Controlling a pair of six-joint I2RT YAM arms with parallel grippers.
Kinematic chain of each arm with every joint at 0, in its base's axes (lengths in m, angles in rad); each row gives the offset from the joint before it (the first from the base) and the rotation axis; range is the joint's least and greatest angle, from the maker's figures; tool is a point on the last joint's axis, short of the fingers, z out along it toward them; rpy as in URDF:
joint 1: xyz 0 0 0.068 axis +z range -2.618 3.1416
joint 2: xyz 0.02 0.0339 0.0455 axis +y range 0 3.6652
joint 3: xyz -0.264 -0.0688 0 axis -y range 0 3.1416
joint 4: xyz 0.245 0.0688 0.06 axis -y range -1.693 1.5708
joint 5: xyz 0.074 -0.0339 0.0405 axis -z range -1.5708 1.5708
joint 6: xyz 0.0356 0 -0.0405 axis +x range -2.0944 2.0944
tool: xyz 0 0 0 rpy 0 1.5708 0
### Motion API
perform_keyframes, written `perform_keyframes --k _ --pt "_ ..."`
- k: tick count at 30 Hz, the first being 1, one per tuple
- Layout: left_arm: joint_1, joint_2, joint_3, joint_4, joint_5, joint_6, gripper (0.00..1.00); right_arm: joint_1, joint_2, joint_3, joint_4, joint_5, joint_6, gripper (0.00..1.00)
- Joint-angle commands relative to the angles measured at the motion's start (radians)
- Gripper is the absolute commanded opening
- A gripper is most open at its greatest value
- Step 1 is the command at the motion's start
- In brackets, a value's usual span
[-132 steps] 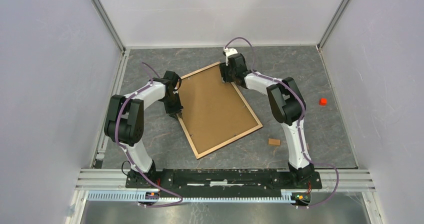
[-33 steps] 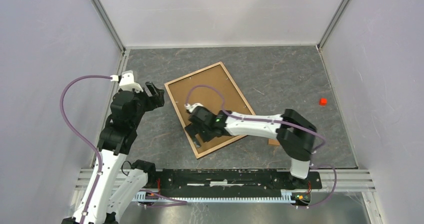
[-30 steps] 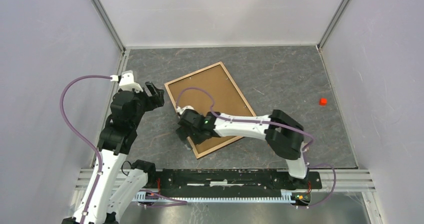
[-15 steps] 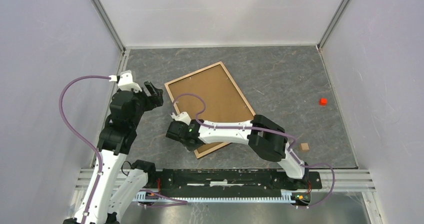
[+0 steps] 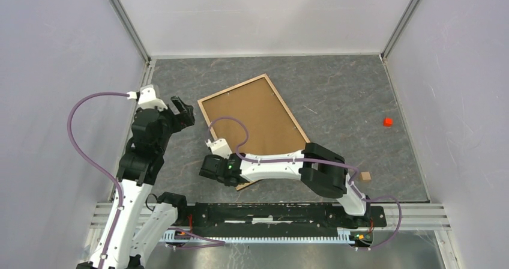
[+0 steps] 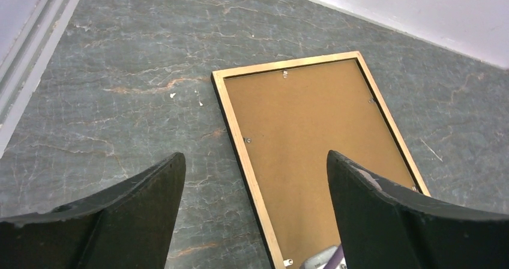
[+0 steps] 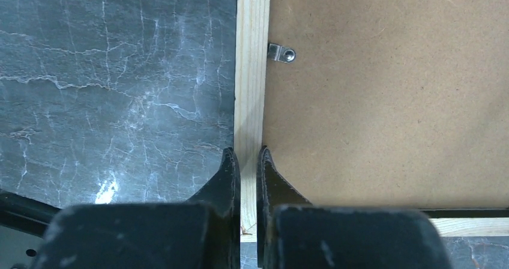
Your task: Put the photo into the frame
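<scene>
The frame lies face down on the grey table, its light wood rim around a brown backing board. The photo is out of view. My right gripper is at the frame's near-left corner. In the right wrist view its jaws stand shut on the wood rim, one finger outside the frame and one over the backing board. My left gripper hangs open above the table left of the frame. Between its fingers show the rim and the board.
A small red cube sits at the far right. A tan block lies by the right arm's base. Metal clips hold the backing board. Grey walls enclose the table, and a metal rail runs along its left edge.
My right gripper came from the frame's far corner to the near corner and its jaws closed on the rim. The left gripper rose and opened wide.
</scene>
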Motion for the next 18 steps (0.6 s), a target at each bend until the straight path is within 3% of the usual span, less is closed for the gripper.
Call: perform_keyframes --k 1,6,10,12,15,18 --pt "0.006 0.043 0.022 -0.035 -0.074 -0.131 0.93 -0.011 -0.059 -0.084 0.034 0.055 0.001 0.0" --pt "0.007 0.152 0.039 -0.217 0.037 -0.296 0.99 -0.015 -0.246 -0.28 0.26 0.023 -0.126 0.0" --pt "0.015 0.179 -0.069 -0.207 0.229 -0.42 0.99 -0.032 -0.382 -0.42 0.402 -0.026 -0.159 0.0" --pt "0.029 0.164 -0.161 -0.118 0.319 -0.473 0.99 -0.042 -0.416 -0.444 0.419 -0.042 -0.161 0.0" --pt "0.034 0.179 -0.341 0.147 0.536 -0.598 0.97 -0.048 -0.45 -0.46 0.43 -0.06 -0.168 0.0" --pt "0.035 0.238 -0.522 0.545 0.738 -0.748 0.93 -0.053 -0.477 -0.47 0.435 -0.061 -0.175 0.0"
